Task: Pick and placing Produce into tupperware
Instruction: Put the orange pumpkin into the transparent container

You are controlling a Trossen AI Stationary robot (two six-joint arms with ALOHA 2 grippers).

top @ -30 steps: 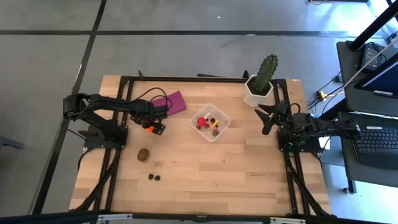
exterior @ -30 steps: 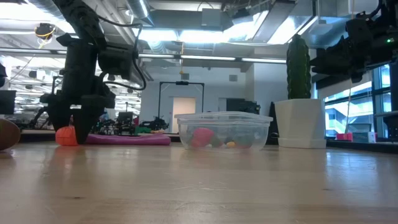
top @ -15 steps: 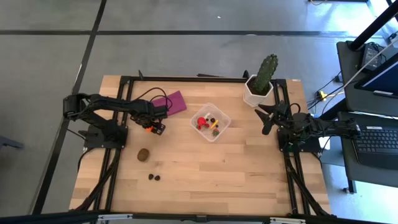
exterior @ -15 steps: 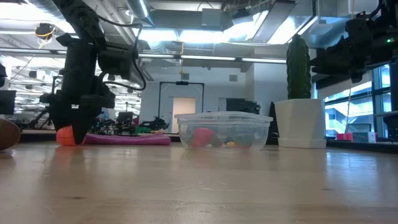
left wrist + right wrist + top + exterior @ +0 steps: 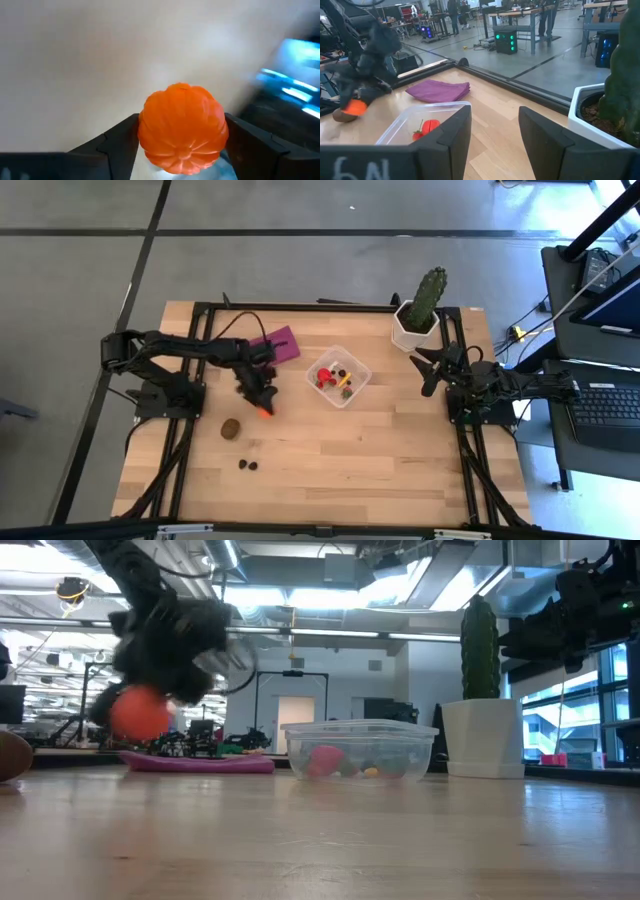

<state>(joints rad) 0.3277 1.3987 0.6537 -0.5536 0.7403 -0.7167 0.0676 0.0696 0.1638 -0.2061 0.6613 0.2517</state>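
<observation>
Wooden tabletop point(image 5: 380, 450) under bright office lighting, with the tupperware point(image 5: 338, 376) sitting roughly mid-table as my reference for everything else. From my seat, the left gripper point(image 5: 262, 404) is off to the robot's-left side of the tupperware, lifted clear of the wood, with its fingers clamped on the orange ball point(image 5: 182, 128); the left wrist view shows one dark finger pressed against each flank of it. The low view blurs that gripper, so I judge it is mid-swing.

My main worry is the ball slipping. It is round and ribbed, held only at two narrow contacts, and a fast swing toward the tupperware could roll it out and send it across the table. A low approach could also clip the tupperware's rim point(image 5: 360, 727) and shove the light box, spilling the strawberries point(image 5: 324, 376) and small yellow piece point(image 5: 346, 393) already inside. Releasing too early would bounce the ball off the rim.

The kiwi-like oval point(image 5: 230, 428) and dark berries point(image 5: 247, 465) lie on the wood beyond the left gripper from the tupperware, nearer the front edge. The right gripper point(image 5: 428, 372) waits on the tupperware's other side, beside the cactus pot point(image 5: 412, 327), fingers spread apart with nothing between them.
</observation>
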